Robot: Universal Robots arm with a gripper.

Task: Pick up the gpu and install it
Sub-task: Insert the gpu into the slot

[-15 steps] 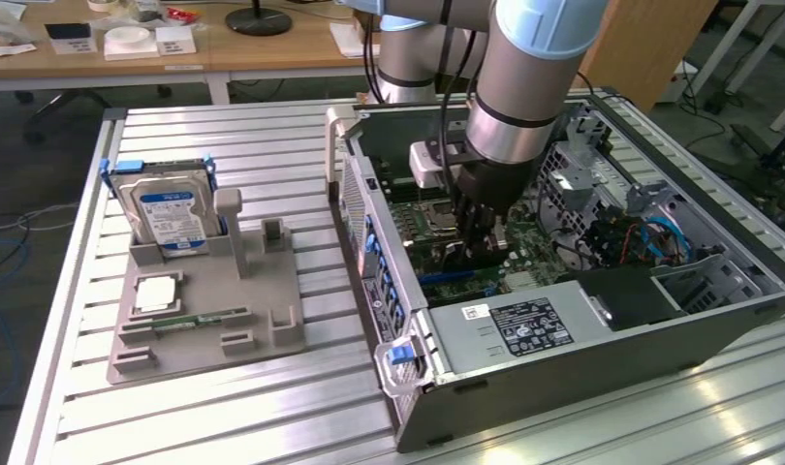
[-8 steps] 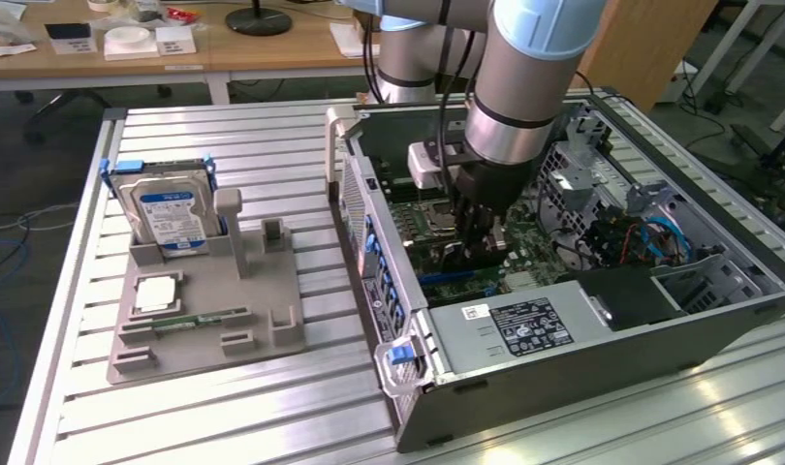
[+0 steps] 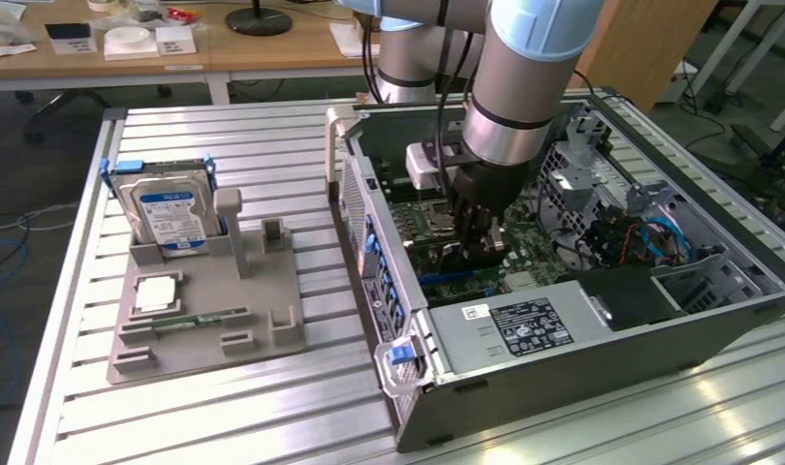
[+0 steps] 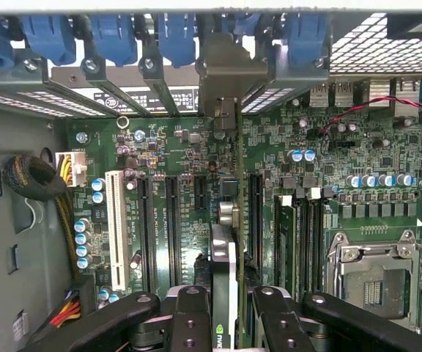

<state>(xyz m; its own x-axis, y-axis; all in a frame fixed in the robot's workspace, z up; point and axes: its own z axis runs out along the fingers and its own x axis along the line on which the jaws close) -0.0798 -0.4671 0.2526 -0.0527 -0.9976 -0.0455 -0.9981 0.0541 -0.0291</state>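
As the gripper pinches the gpu between its nearly closed fingers, the card stands edge-on right over the motherboard slots, so the pickup's done, but seating it looks unfinished from here.
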